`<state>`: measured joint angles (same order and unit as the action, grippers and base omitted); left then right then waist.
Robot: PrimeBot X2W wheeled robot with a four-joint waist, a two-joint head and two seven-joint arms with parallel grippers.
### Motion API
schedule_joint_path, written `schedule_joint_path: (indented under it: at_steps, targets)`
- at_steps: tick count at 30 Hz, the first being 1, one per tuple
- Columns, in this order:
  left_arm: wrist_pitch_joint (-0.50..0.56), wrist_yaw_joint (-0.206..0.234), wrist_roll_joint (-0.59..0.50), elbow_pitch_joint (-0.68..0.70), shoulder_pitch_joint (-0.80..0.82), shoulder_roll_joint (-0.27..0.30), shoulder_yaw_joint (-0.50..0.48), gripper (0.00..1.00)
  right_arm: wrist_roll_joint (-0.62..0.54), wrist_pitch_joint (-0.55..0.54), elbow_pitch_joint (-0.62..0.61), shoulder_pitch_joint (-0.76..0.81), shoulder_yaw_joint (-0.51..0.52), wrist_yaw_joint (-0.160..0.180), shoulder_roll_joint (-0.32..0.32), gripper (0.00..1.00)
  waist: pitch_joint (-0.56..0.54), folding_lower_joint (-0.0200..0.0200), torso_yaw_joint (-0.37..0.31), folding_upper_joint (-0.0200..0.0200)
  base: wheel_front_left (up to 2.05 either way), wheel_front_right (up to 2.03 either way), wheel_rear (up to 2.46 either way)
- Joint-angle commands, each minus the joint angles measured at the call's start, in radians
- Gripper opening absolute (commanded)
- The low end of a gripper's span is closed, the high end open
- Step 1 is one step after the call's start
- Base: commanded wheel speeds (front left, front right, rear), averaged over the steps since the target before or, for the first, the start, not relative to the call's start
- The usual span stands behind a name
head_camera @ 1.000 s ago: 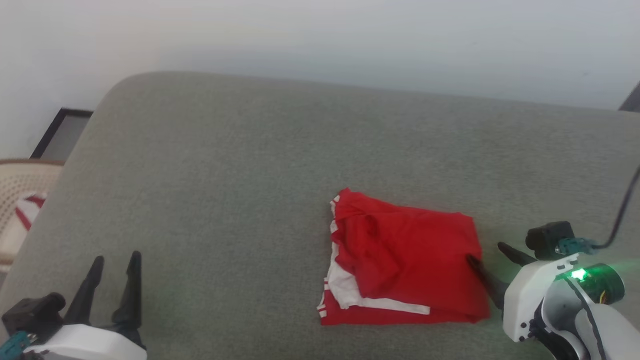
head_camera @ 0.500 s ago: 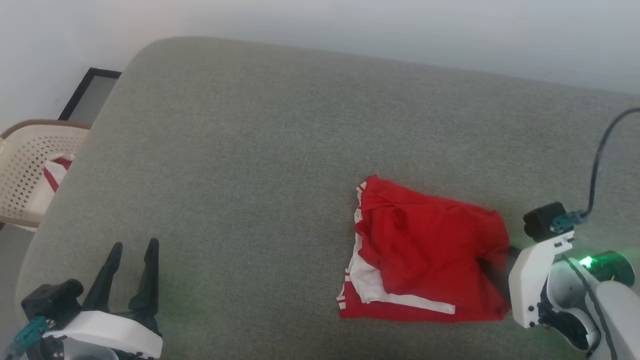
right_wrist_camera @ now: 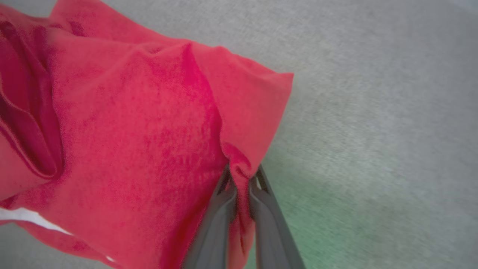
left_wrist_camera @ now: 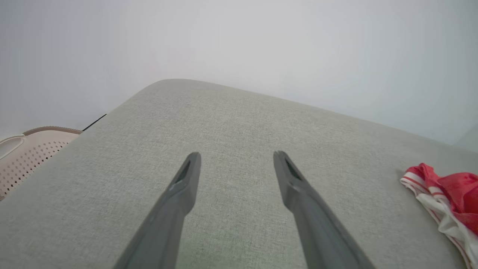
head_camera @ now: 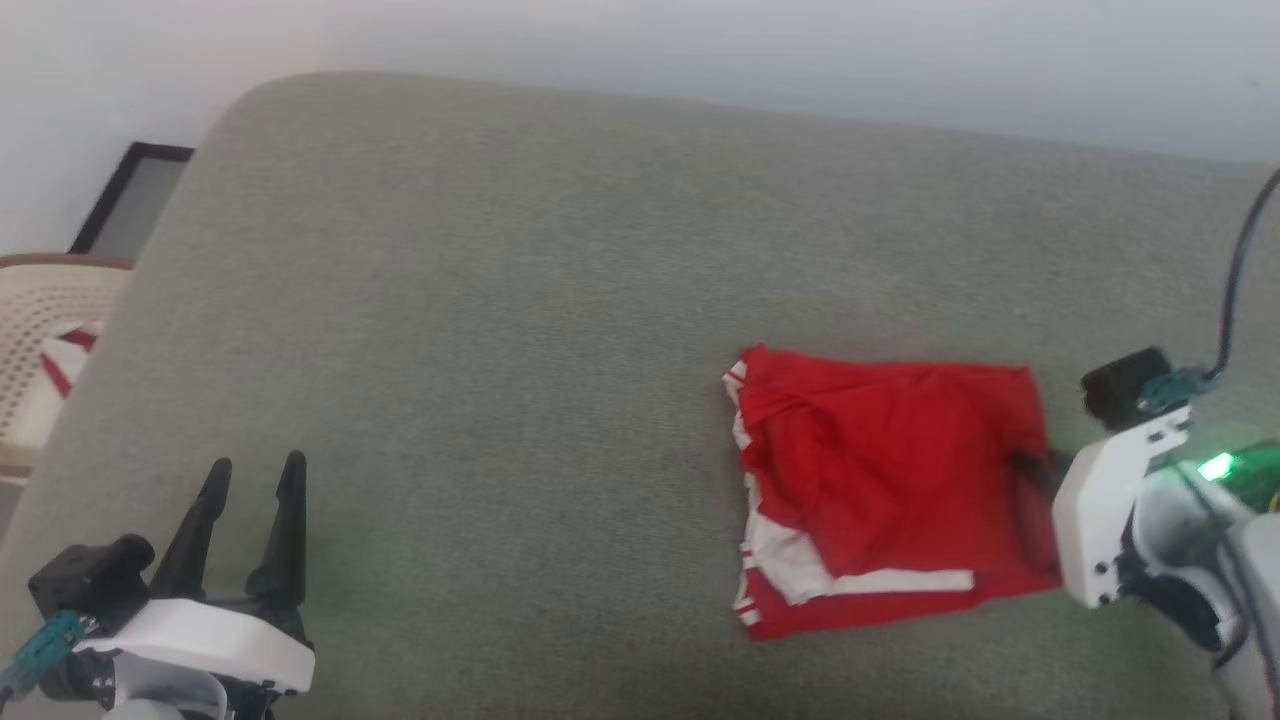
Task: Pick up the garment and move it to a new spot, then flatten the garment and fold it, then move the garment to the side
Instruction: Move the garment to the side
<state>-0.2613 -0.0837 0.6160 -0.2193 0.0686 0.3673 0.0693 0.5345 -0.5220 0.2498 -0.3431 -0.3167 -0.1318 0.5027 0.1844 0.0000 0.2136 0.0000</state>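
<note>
While the right gripper [right_wrist_camera: 242, 175] had jaws clamped on an edge fold of the garment [head_camera: 880, 470] and the left gripper [head_camera: 255, 463] jaws apart well away, the cloth looked light, limp, apt to unfold.

Home-like room, laundry being handled; exact room type unclear.

Signs:
- Big grey-green table top [head_camera: 500, 300], woven cover, rounded far-left corner.
- Cream perforated plastic basket [head_camera: 30, 310] just off table's left edge, lower down, with red-and-white cloth [head_camera: 62, 362] inside.
- Red garment [head_camera: 880, 470] with white trim, folded, right of centre on the table.
- Plain pale wall [head_camera: 700, 60] behind far edge.
- Dark-framed panel [head_camera: 130, 205] low against wall, past far-left corner.
</note>
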Motion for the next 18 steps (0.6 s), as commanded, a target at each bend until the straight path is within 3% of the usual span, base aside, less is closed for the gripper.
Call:
schedule_joint_path:
  at_steps: [1,18]
  targets:
    - [-0.004,-0.004,-0.007,0.003,0.021,0.0,0.0,1.0,-0.007,-0.006,-0.007,-0.015,0.012,0.002,0.009,0.0,0.009,0.0,-0.023,0.0,0.0,0.0,0.0]
    - [0.005,-0.026,-0.047,-0.015,0.175,0.007,0.08,1.0,-0.061,0.07,0.042,-0.18,0.114,0.002,0.177,0.0,0.092,0.0,-0.194,0.0,0.0,0.0,0.0]
